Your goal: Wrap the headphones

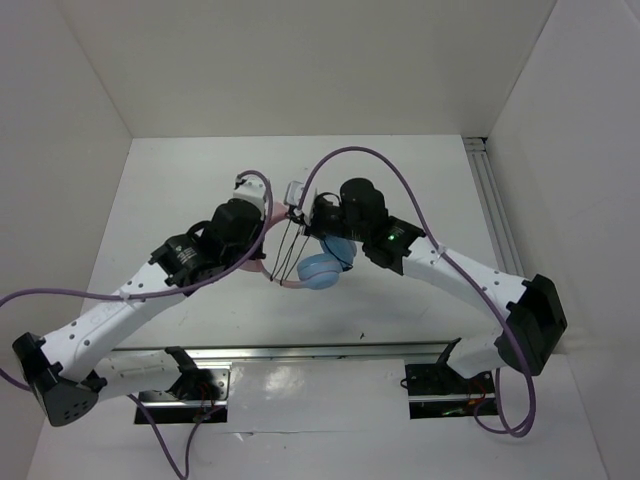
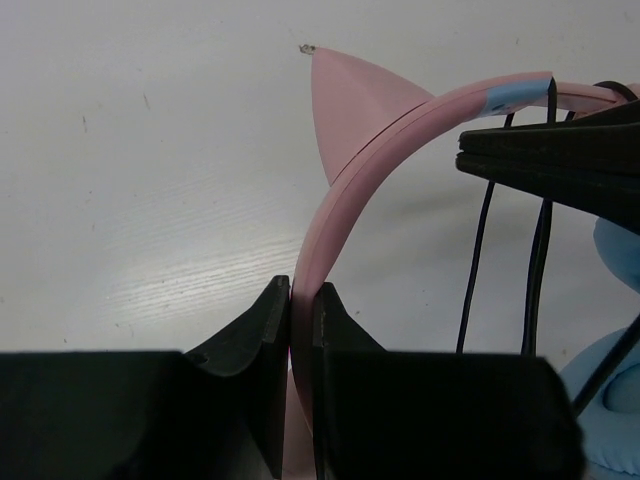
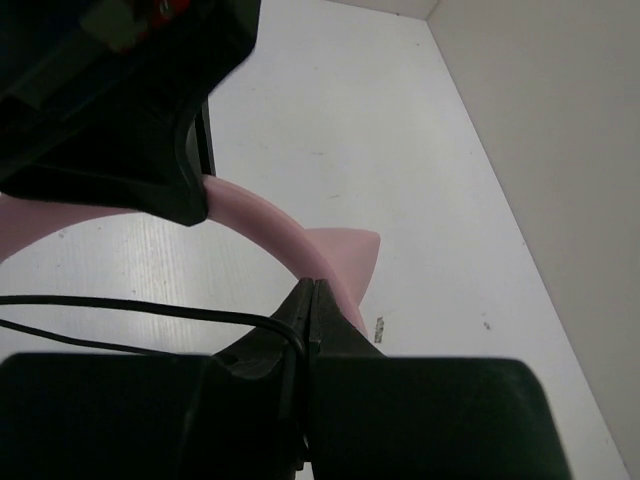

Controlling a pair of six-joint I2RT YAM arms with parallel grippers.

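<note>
Left pincer [image 2: 301, 298] clamps headphones [image 2: 350, 180] by the headband [image 2: 445, 100], and right pincer [image 3: 312, 298] pinches their cord [image 3: 120, 306].

Open desk [image 1: 180, 190] lies left, right and beyond the arms. Between them passage is blocked: the left fingers [image 2: 255, 340] and right fingers [image 2: 570, 135] crowd the headphones [image 1: 322, 270], the black cord [image 1: 288, 250] hangs in taut strands, and a purple cable [image 1: 350, 150] arches overhead.

Table [image 1: 180, 200]: white, matte, with faint grain lines.
Walls [image 1: 300, 60]: plain white panels at the back and at both sides.
Near rail [image 1: 300, 352]: silver bar along the front edge.
Side rail [image 1: 492, 200]: silver, beside the right wall.
Speck [image 3: 379, 328]: tiny dark bit lying on the table.
</note>
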